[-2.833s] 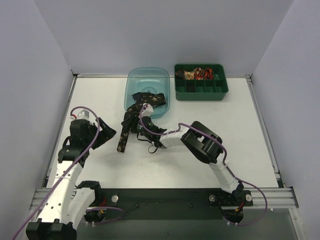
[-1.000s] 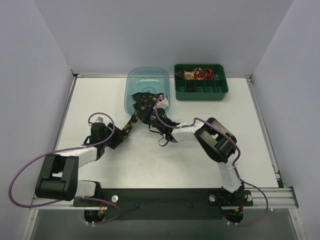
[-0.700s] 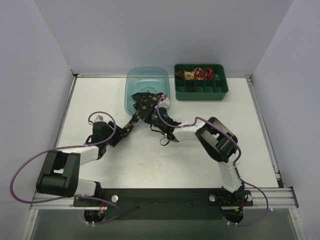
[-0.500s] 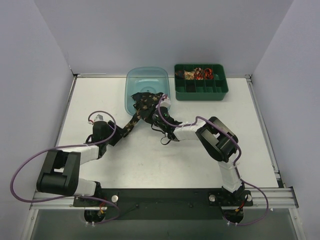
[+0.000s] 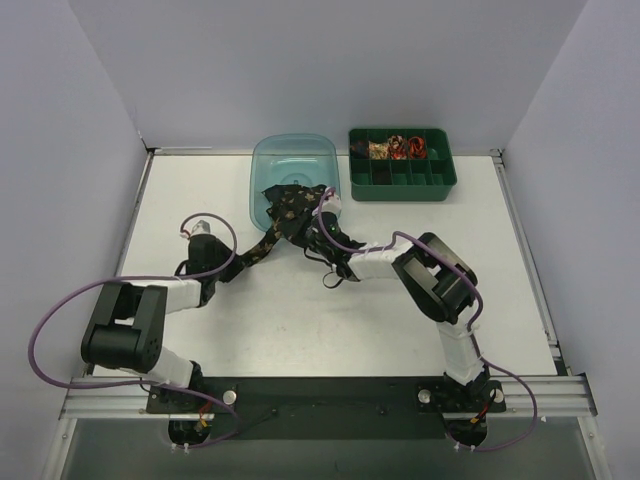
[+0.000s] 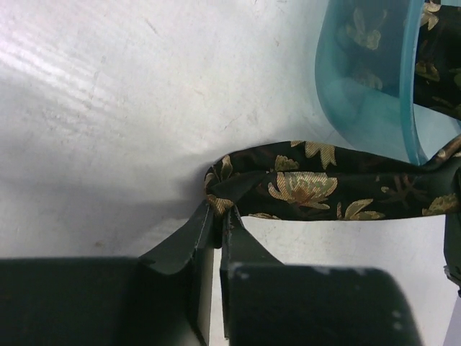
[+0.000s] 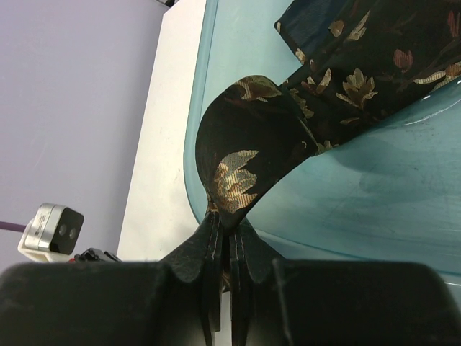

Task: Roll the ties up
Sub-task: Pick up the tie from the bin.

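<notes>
The black tie (image 5: 268,243) with its gold flowers ran taut from the teal bin (image 5: 295,150) over the near rim and down onto the desk (image 5: 300,330), its other part bunched inside the bin. The left claw (image 6: 218,216) lay low on the desk with its fingers pressed together on the tie's folded end (image 6: 223,194) (only the very edge of the cloth sat between the tips). The right claw (image 7: 225,231) was clamped on a raised fold of the same tie (image 7: 245,158) just outside the bin's wall (image 7: 346,194). Close beside the bin, at the back right of centre, the green tray (image 5: 402,188) held the rolled ties (image 5: 398,148), red and beige, in its back compartments.
</notes>
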Motion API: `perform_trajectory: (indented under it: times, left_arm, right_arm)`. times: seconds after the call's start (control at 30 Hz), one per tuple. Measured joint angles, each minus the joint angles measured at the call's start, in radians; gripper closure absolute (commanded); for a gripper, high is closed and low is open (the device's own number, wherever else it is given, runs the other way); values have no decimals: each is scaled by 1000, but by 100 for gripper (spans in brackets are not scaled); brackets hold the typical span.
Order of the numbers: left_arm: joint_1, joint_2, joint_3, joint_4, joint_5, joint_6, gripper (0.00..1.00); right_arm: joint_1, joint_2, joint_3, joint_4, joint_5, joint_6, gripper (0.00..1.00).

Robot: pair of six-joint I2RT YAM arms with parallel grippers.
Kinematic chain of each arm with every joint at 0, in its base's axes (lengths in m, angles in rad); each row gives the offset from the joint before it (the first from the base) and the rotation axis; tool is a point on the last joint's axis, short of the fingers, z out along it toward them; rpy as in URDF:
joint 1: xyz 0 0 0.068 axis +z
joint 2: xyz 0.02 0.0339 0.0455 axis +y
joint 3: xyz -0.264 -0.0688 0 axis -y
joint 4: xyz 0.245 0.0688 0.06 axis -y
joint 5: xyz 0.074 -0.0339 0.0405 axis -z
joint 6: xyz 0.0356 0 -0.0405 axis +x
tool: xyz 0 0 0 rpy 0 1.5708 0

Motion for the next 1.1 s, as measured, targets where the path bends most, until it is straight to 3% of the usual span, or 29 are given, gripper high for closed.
perform_trajectory:
  times: [0.07, 0.17, 0.33, 0.53, 0.77, 1.1]
  left_arm:
    - [0, 24, 21, 0, 0, 12, 100]
    - [0, 45, 39, -1, 5, 22, 100]
    - [2, 32, 81, -76, 13, 55, 100]
    - [24, -62, 188, -261, 21, 123, 100]
    - [64, -161, 294, -435, 60, 194, 100]
    - [85, -220, 572, -650, 119, 274, 100]
  right_arm:
    - [-4, 0, 0, 0, -11, 0, 99]
    - [-12, 0, 0, -3, -32, -1, 89]
    - [-26, -14, 0, -16, -71, -13, 59]
    - [-45, -96, 0, -146, -138, -71, 45]
    - [-72, -138, 0, -243, -214, -107, 41]
    - [-144, -200, 1, -365, -298, -147, 41]
